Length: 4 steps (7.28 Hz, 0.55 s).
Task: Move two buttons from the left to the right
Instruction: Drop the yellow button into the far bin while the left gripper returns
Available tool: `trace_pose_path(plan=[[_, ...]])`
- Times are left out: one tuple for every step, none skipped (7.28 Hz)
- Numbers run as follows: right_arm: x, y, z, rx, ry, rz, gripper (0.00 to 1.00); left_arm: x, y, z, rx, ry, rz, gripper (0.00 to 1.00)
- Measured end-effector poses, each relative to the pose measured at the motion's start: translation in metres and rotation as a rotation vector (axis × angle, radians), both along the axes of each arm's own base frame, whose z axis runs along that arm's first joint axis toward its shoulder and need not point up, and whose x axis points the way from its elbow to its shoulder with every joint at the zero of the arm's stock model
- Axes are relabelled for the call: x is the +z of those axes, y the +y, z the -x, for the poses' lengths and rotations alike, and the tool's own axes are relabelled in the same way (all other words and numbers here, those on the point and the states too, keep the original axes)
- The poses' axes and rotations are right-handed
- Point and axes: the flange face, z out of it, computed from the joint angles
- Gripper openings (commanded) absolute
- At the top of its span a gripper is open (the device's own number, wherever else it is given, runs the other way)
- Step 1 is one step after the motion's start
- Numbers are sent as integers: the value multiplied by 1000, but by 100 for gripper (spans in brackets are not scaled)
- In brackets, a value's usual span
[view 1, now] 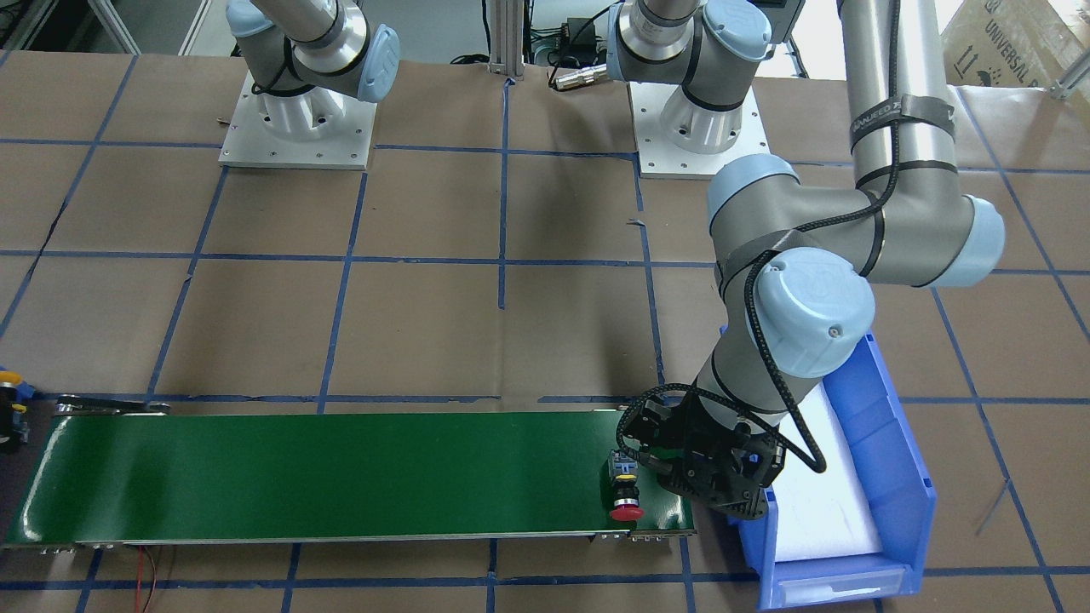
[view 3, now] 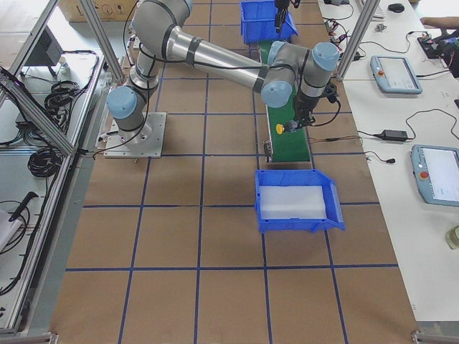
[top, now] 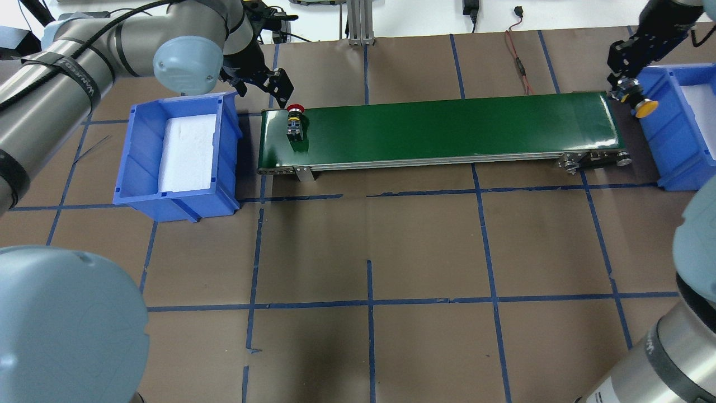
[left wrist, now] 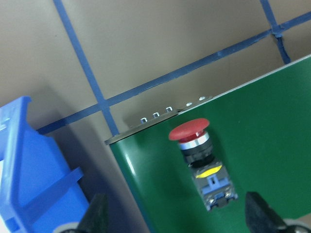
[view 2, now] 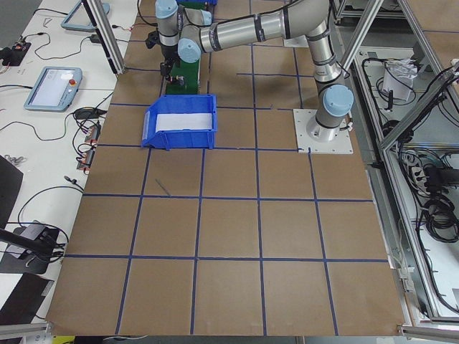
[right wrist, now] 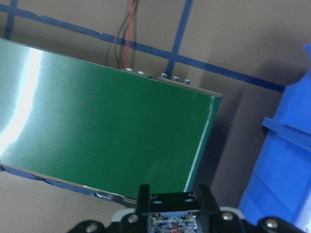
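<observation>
Holds the yellow button (top: 639, 102) by its block in the right gripper (top: 625, 88), jaws clamped on it, cap pointing sideways toward the right bin (top: 665, 146), at the right end of the belt (top: 447, 126) and just beside the bin's rim. Has the red button (top: 295, 118) lying on its side on the belt's left end, cap toward the far edge, block toward the robot. Hangs the left gripper (left wrist: 177, 219) over that end, beside the left bin (top: 134, 154), fingers (left wrist: 97, 216) spread wide, gripping nothing, apart from the red button. Shows that button beyond the fingertips in the left wrist view. Carries white foam (top: 187, 148) in both bins.
</observation>
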Motion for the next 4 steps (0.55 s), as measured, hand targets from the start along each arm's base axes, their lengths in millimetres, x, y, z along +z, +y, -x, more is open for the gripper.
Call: trace_pose_path(plan=[[8, 10, 33, 3, 7, 9, 7, 20, 6, -9, 11, -4, -16, 100], [16, 19, 63, 6, 11, 13, 7, 45, 21, -19, 23, -10, -37, 100], [22, 27, 93, 8, 12, 12, 7, 67, 38, -34, 40, -33, -66, 100], [25, 32, 123, 9, 13, 13, 7, 83, 56, -48, 57, -74, -104, 100]])
